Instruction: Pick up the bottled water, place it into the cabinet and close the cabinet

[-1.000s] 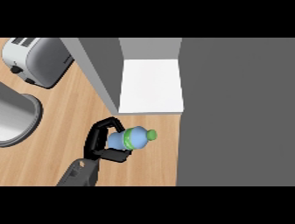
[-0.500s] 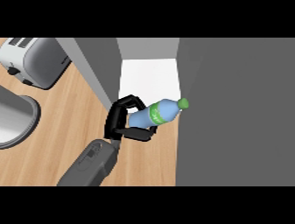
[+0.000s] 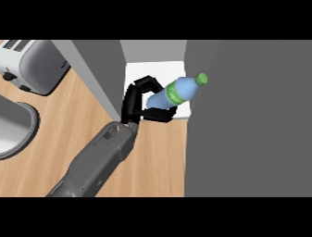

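The bottled water (image 3: 175, 92) is a clear blue bottle with a green label and a green cap. It is tilted, cap pointing up-right, and hangs over the front edge of the cabinet's white shelf (image 3: 139, 70). My left hand (image 3: 139, 99) is shut on the bottle's lower part, with fingers curled round its base. The grey forearm (image 3: 100, 155) comes in from the lower left. The cabinet's grey side wall stands just left of the hand. The right hand does not show.
The cabinet's open grey door (image 3: 261, 120) fills the right side of the view. A silver toaster (image 3: 32, 65) stands at the back left of the wooden counter (image 3: 62, 120). A grey metal pot (image 3: 1, 127) sits at the left edge.
The left hand has carried the bottle up and to the right, from above the counter in front of the cabinet to the shelf's opening. The bottle is now tilted more steeply.
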### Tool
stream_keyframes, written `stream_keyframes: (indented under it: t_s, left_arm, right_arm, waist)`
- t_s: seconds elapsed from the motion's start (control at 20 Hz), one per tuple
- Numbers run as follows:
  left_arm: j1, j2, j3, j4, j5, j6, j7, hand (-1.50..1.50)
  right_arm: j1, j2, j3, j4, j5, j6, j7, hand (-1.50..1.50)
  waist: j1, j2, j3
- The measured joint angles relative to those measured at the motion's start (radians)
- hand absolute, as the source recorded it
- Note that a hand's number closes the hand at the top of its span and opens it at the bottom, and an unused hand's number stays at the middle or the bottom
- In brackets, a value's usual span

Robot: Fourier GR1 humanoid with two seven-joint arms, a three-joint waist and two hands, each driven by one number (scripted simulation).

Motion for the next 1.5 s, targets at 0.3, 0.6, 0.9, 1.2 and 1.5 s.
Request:
stream_keyframes:
  t_s: [0.3,0.6,0.9,1.2,1.5]
  left_arm:
    - [-0.137,-0.005,0.047,0.137,0.068,0.051,0.027,1.5]
    - [-0.229,0.001,0.07,0.312,0.035,0.157,-0.007,1.5]
    - [-0.334,-0.002,0.043,0.477,-0.038,0.301,0.013,-1.5]
    - [-0.397,0.001,0.067,0.561,-0.051,0.34,-0.014,-1.5]
    - [-0.408,0.004,0.156,0.478,0.011,0.257,-0.151,1.5]
  right_arm:
    - [0.017,-0.003,-0.02,0.003,-0.01,0.027,-0.023,-1.5]
    - [0.041,-0.006,-0.032,0.008,-0.014,0.054,-0.058,-1.5]
    - [0.03,-0.011,-0.058,0.013,-0.025,0.071,-0.066,-1.5]
    - [0.015,-0.01,-0.078,0.026,-0.037,0.092,-0.083,-1.5]
    - [0.02,-0.01,-0.074,0.03,-0.042,0.112,-0.092,-1.5]
  waist:
    - [-0.014,0.004,0.0]
    - [-0.023,0.008,0.0]
    - [-0.031,0.017,0.001]
    - [-0.034,0.021,0.0]
    - [-0.023,0.02,-0.002]
